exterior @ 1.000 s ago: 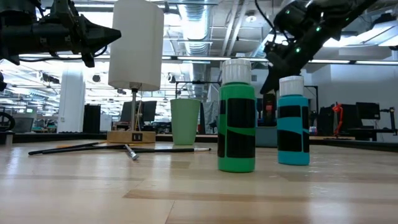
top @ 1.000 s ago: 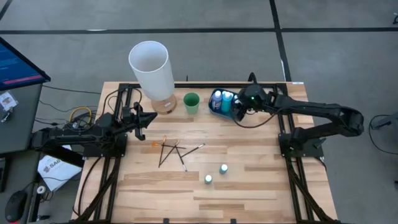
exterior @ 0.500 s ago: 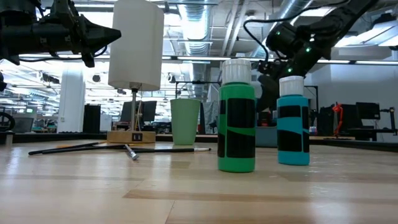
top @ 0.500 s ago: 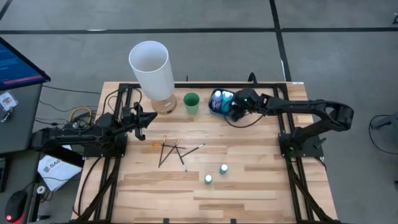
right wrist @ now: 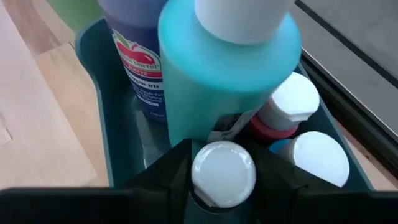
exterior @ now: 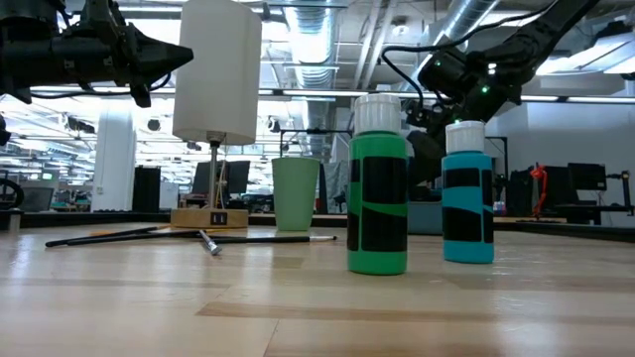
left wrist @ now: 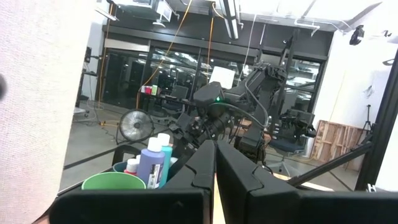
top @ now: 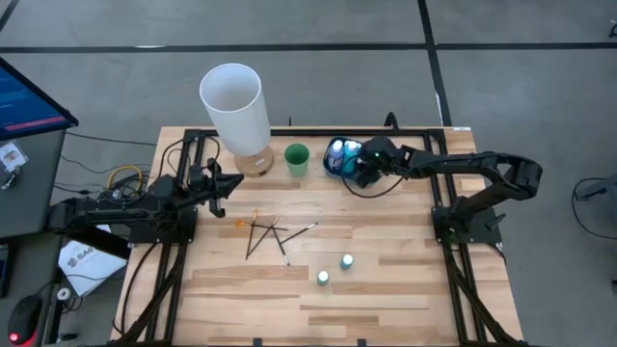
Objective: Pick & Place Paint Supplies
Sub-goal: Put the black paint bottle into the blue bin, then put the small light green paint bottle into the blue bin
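Bottles on table: two, one green white-capped paint bottle and one blue white-capped paint bottle, standing near the front edge.
Bottles in tray: at least five white-capped ones in the blue rounded plastic tray.
Brushes: a few thin dark brushes, crossed at the table's middle.
Right gripper: low over the tray, fingers around a white cap; whether they grip it, I cannot tell.
Left gripper: closed, empty, hovering beside the tall white cylinder lamp.

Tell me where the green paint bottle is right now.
In the high view the green bottle stands on the table's near middle, beside the blue bottle, just past the brushes.
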